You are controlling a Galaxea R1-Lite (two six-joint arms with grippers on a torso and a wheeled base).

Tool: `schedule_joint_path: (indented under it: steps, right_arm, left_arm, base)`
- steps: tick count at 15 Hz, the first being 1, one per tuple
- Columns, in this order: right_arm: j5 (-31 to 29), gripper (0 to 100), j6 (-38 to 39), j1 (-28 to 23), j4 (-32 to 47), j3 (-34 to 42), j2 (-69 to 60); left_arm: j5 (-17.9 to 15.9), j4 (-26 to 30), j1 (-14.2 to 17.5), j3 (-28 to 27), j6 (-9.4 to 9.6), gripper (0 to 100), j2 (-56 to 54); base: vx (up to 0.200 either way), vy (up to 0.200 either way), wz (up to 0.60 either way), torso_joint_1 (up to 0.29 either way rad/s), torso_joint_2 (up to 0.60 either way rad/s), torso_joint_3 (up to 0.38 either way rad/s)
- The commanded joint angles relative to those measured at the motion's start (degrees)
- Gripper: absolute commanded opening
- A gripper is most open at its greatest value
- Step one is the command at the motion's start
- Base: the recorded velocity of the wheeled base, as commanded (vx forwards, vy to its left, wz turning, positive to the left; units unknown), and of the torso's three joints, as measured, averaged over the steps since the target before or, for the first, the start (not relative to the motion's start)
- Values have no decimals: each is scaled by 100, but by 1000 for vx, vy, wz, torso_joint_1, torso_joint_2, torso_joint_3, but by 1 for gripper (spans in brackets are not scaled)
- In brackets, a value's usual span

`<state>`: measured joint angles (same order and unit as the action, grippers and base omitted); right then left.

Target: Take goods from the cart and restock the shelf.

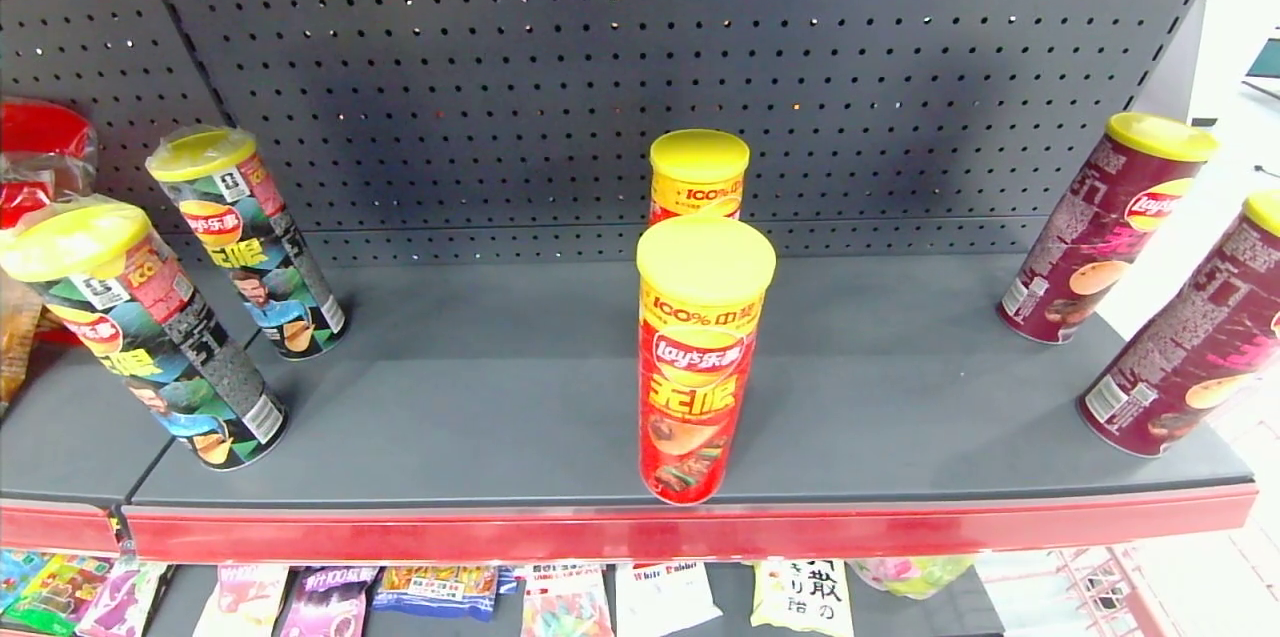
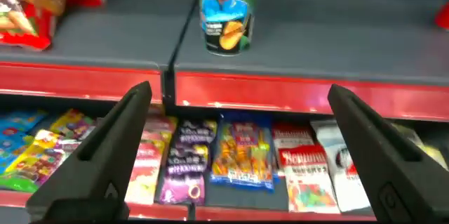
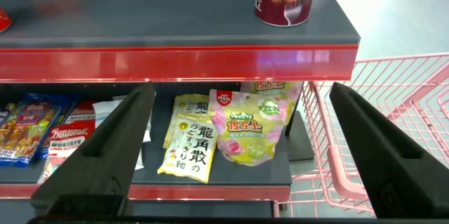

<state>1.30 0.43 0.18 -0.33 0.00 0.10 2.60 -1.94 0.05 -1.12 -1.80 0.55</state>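
Head view: 2 red cans (image 1: 700, 357) stand in file at the middle of the shelf (image 1: 480, 387). Facing its red lip, the left pincer (image 2: 238, 92) and the right pincer (image 3: 242, 90) gape wide and empty; the pink cart (image 3: 407, 60) sits near the right pincer.

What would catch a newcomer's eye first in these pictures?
Likely the red can with a yellow lid, upright at the front middle of the grey shelf. Two dark cans stand to its left and two maroon cans to its right. A pink cart stands by the shelf's right end.
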Motion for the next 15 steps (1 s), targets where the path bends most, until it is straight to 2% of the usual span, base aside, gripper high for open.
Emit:
schedule_joint_path:
  steps: [1,3,4,15]
  right_arm:
    - [1,100,1,-1,-2,0,-1]
    - [1,100,1,-1,-2,0,-1]
    - [1,100,1,-1,-2,0,-1]
    - [10,100,-8,-1,-2,0,-1]
  left_arm:
    - [-611,238,13,103,303,100,-55]
    - [-611,273,13,86,110,100,-55]
    - [-558,238,13,103,93,100,-55]
    - [-515,229,13,103,136,100,-55]
  base:
    - [0,0,0,0,0,0]
    - [0,0,0,0,0,0]
    - [0,0,0,0,0,0]
    - [0,0,0,0,0,0]
